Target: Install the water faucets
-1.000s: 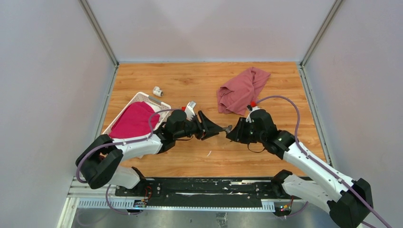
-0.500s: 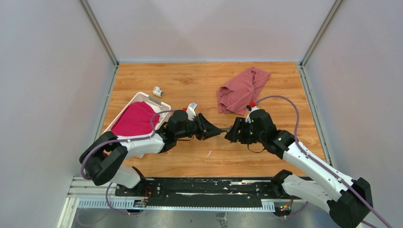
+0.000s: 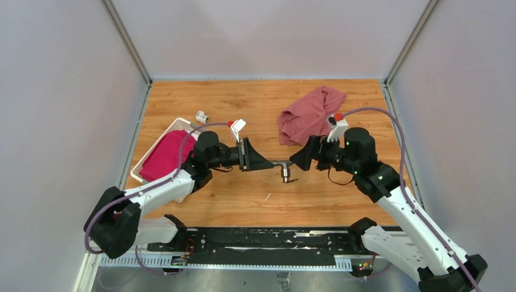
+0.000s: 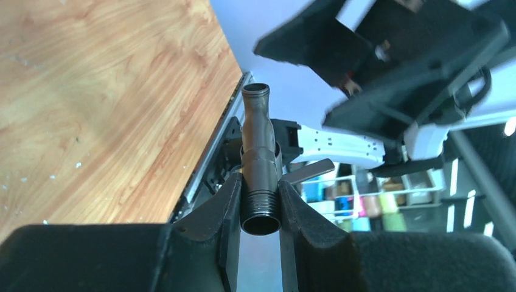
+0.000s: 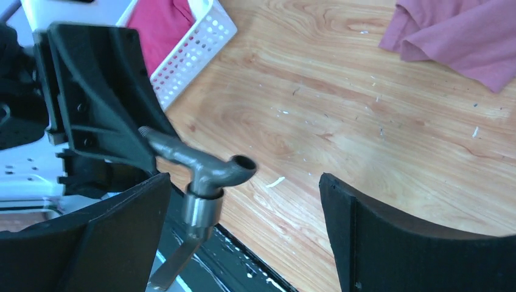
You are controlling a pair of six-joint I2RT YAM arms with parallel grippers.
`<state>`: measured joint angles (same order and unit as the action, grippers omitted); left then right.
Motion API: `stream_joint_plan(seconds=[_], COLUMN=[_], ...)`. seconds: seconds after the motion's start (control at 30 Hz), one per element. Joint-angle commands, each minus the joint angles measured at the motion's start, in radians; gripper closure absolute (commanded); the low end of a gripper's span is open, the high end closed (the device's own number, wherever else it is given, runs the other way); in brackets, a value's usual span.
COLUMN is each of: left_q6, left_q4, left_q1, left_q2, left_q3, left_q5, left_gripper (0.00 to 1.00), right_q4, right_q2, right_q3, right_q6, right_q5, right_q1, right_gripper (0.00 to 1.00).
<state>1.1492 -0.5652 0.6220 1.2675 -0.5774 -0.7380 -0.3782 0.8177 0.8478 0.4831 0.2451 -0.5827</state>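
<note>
L hand (image 3: 266,163) pinches the dark tap (image 4: 258,152) by its threaded end, clear of the desk (image 3: 316,201), spout twd the spread R hand (image 3: 298,160), prob. offered for a regrip, w/ the white fitting (image 3: 201,115) lying well apart by the basket (image 5: 204,48).

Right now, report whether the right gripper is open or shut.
Open. The right gripper shows its fingers wide apart in its wrist view; the tap is clamped by the left gripper.
</note>
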Motion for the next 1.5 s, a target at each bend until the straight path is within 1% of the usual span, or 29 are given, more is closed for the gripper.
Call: stream_joint_plan(seconds=[0.0, 0.03, 0.1, 0.13, 0.23, 0.3, 0.37, 0.5, 0.63, 0.7, 0.8, 0.87, 1.03, 1.17, 1.23, 1.3, 1.37, 1.4, 1.43, 1.47], left_q6=[-0.235, -0.269, -0.333, -0.36, -0.416, -0.415, -0.411, -0.4, -0.389, -0.381, -0.371, -0.368, -0.36, -0.358, -0.359, -0.361, -0.364, -0.364, -0.362, -0.361], left_q4=[0.03, 0.039, 0.056, 0.074, 0.105, 0.105, 0.105, 0.105, 0.106, 0.106, 0.106, 0.106, 0.106, 0.106, 0.106, 0.107, 0.106, 0.106, 0.106, 0.106], left_q1=[-0.002, -0.002, -0.001, -0.002, -0.001, -0.001, -0.001, -0.002, -0.001, -0.002, -0.001, -0.002, -0.001, -0.001, -0.002, -0.001, -0.002, -0.001, -0.001, -0.002], left_q2=[-0.115, -0.15, -0.192, -0.208, -0.213, -0.192, -0.17, -0.141, -0.123, -0.115, -0.116, -0.126, -0.138, -0.137, -0.137, -0.14, -0.143, -0.143, -0.143, -0.143], left_q3=[-0.035, -0.035, -0.041, -0.049, -0.092, -0.113, -0.134, -0.169, -0.188, -0.197, -0.199, -0.193, -0.18, -0.181, -0.182, -0.182, -0.182, -0.182, -0.183, -0.183], left_q5=[-0.038, -0.022, 0.006, 0.015, -0.018, -0.065, -0.11, -0.178, -0.207, -0.215, -0.214, -0.206, -0.2, -0.203, -0.204, -0.201, -0.198, -0.197, -0.196, -0.197], left_gripper=[1.0, 1.0, 1.0, 1.0, 1.0, 1.0, 1.0, 1.0, 1.0, 1.0, 1.0, 1.0, 1.0, 1.0, 1.0, 1.0, 1.0, 1.0, 1.0, 1.0], right_q4=[0.114, 0.169, 0.276, 0.336, 0.59, 0.705, 0.789, 0.828, 0.882, 0.89, 0.985, 1.017, 1.138, 1.191, 1.206, 1.213, 1.217, 1.218, 1.219, 1.217], right_q2=[-0.026, -0.034, -0.038, -0.035, -0.036, -0.044, -0.061, -0.077, -0.041, -0.016, 0.036, 0.07, 0.14, 0.164, 0.17, 0.173, 0.177, 0.18, 0.182, 0.181], right_q3=[-0.057, -0.085, -0.149, -0.175, -0.262, -0.307, -0.332, -0.338, -0.332, -0.324, -0.322, -0.316, -0.326, -0.325, -0.321, -0.319, -0.317, -0.317, -0.318, -0.321], right_q6=[0.121, 0.164, 0.254, 0.254, 0.414, 0.477, 0.498, 0.466, 0.443, 0.422, 0.438, 0.446, 0.499, 0.523, 0.528, 0.532, 0.536, 0.538, 0.541, 0.543], right_q5=[0.311, 0.406, 0.512, 0.561, 0.666, 0.701, 0.711, 0.691, 0.672, 0.654, 0.642, 0.64, 0.655, 0.667, 0.67, 0.676, 0.679, 0.682, 0.681, 0.679], right_q1=[0.17, 0.2, 0.227, 0.228, 0.227, 0.224, 0.219, 0.188, 0.115, 0.079, 0.026, 0.009, -0.001, -0.003, -0.002, -0.002, -0.002, -0.002, -0.003, -0.003], right_gripper=[0.04, 0.04, 0.04, 0.04, 0.04, 0.04, 0.04, 0.06, 0.1, 0.13, 0.19, 0.22, 0.39, 0.45, 0.51, 0.62, 0.76, 0.88, 0.98, 1.0])
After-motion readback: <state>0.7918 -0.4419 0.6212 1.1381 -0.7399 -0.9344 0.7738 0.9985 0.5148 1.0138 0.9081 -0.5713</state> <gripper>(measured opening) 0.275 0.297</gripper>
